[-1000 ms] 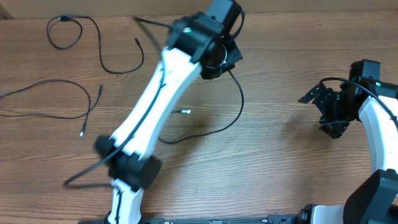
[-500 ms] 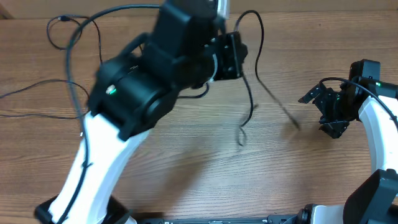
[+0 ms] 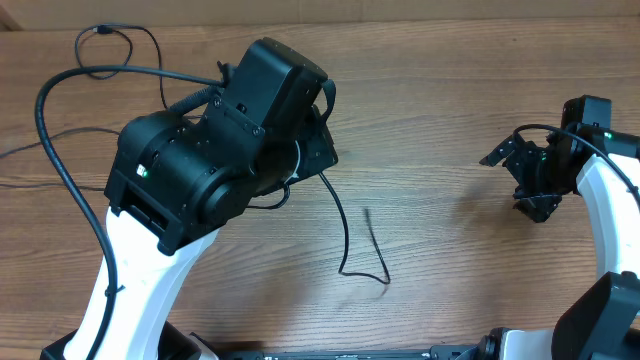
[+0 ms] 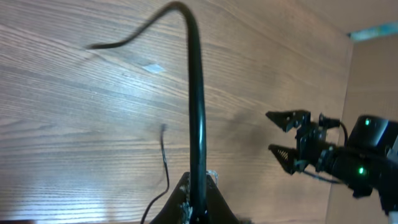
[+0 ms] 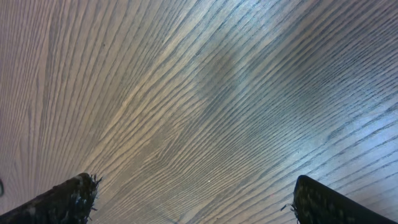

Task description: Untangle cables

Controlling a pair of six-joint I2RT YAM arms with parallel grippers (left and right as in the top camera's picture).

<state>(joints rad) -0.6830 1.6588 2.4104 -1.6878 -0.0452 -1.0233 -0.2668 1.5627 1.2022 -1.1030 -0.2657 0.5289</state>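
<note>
Basically two-tone all over: white shells on the left arm (image 3: 125, 290) and right arm (image 3: 608, 205), chunky matte-black housings at the joints. Small green light (image 3: 143, 171) on the left's big black block, another one up on the right wrist. Thick black cable (image 3: 41, 105) looping off the left side, thinner black lead (image 3: 545, 127) arching over the right. Right gripper (image 4: 270, 132) all black, fingers (image 5: 71, 198) tipped with rough, fuzzy-edged pads.

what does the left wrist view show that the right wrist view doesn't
Left wrist only: a black cable clamped in the left end effector, running up the frame and curling left, plus the open right end effector across the table. Right wrist only: its own fingertips spread wide, nothing between them. Both: the wood-grain table.
</note>
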